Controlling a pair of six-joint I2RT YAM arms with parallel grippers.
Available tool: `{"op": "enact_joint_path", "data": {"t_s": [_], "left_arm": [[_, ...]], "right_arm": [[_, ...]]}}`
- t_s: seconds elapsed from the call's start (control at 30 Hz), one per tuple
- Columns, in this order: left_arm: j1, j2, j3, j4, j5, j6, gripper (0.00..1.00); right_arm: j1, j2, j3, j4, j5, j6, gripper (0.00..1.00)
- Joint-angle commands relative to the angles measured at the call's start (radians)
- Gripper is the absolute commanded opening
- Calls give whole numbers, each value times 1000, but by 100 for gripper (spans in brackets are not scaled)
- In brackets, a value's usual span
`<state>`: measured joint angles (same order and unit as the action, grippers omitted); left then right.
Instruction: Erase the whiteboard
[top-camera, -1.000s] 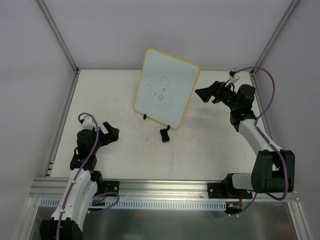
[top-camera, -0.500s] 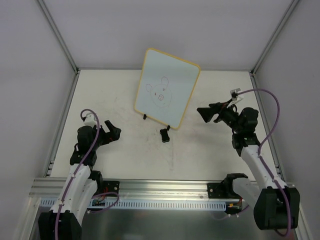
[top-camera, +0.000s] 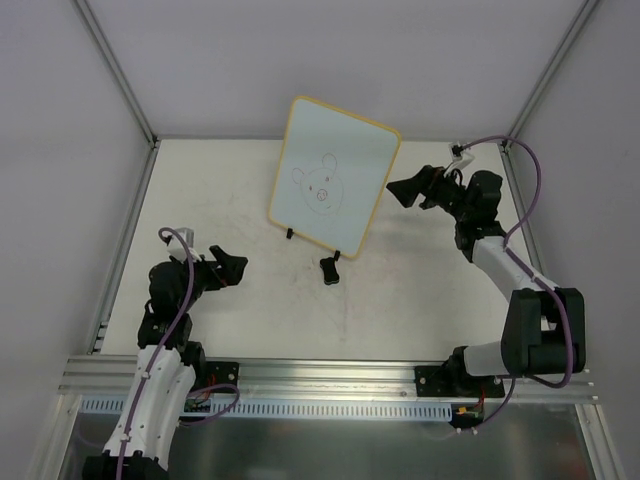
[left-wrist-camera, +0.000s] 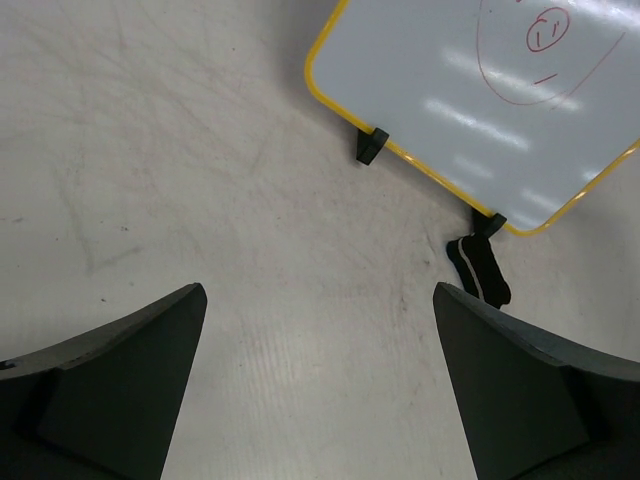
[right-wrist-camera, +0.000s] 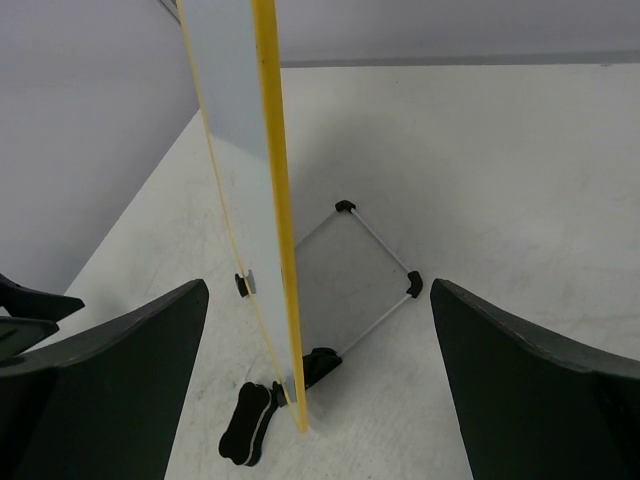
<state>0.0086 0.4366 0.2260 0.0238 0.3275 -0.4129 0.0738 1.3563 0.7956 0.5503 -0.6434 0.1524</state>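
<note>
The whiteboard (top-camera: 333, 178) stands upright on two black feet at the table's middle back, yellow-rimmed, with a red animal-face doodle. It shows in the left wrist view (left-wrist-camera: 480, 90) and edge-on in the right wrist view (right-wrist-camera: 270, 210). A small black eraser (top-camera: 329, 270) lies on the table just in front of its right foot, also seen in the left wrist view (left-wrist-camera: 479, 270) and the right wrist view (right-wrist-camera: 247, 422). My left gripper (top-camera: 228, 266) is open and empty, left of the board. My right gripper (top-camera: 402, 187) is open and empty, close to the board's right edge.
A wire support stand (right-wrist-camera: 375, 262) props the board from behind. Metal frame rails (top-camera: 125, 240) run along the table's left and right sides. Grey walls enclose the back.
My right arm swung back up from lower right toward the board's right edge. My left gripper shifted slightly right. The board and eraser stayed put.
</note>
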Motion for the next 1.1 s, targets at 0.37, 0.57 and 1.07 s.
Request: {"op": "enact_joint_path", "data": {"t_s": [0.37,0.57,1.07], "left_arm": [[10,108,1,15,-36,-35,99],[11,76,-10,16,-45,-35,99],[11,62,-7,16,-35,-36,99]], "right_arm": [[11,79,45,215,-110,56,99],[11,147,96,272,-117,91,99],[11,197,149,289,-108,93,99]]}}
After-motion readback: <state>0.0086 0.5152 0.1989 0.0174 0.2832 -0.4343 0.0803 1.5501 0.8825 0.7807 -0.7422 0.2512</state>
